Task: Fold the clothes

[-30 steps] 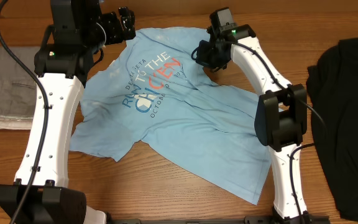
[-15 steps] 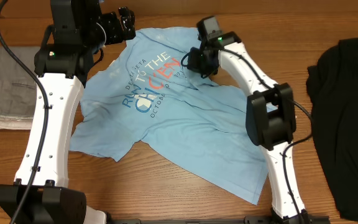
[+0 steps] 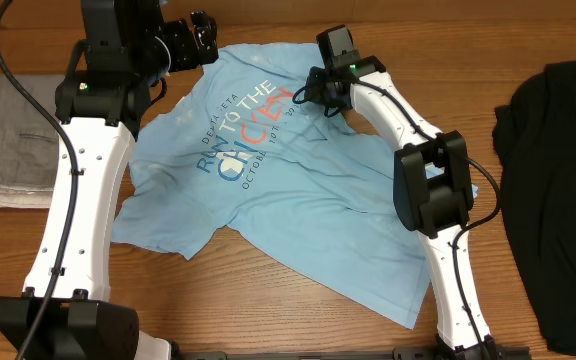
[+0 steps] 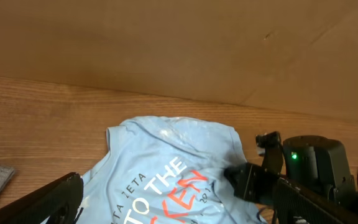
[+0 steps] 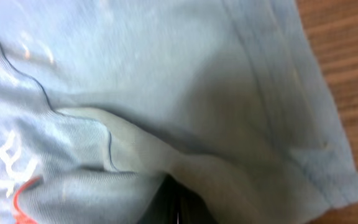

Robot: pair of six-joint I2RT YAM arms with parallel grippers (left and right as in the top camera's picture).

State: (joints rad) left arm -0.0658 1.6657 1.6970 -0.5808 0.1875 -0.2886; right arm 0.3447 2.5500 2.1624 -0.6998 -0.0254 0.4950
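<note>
Cotton, light blue: T-shirt [image 3: 268,200], short-sleeved. Lies print-up on wooden table [image 3: 218,300], centre, betw. the two arms. Rumpled, no fold made yet; task judged at early stage.
Chest print [image 3: 243,130]: white / dk blue / orange-red lettering, runs diagonally.
R gripper [image 3: 313,92]: down on the shirt, just beside upper-right end of the print. In the wrist view its fingers are mostly buried and a ridge of cloth gathers around them. Judged pinched on a fold of the T-shirt, prob. to spread that side out flat.
L gripper [image 3: 203,38]: hovers at the shirt's top-left edge, fingers spread wide, nothing betw. them. Prob. posted to take the opposite corner.
Grey folded cloth [image 3: 13,140]: far left, apart from the shirt.
Black garment [image 3: 558,180]: far right, apart. Function of both unclear.
</note>
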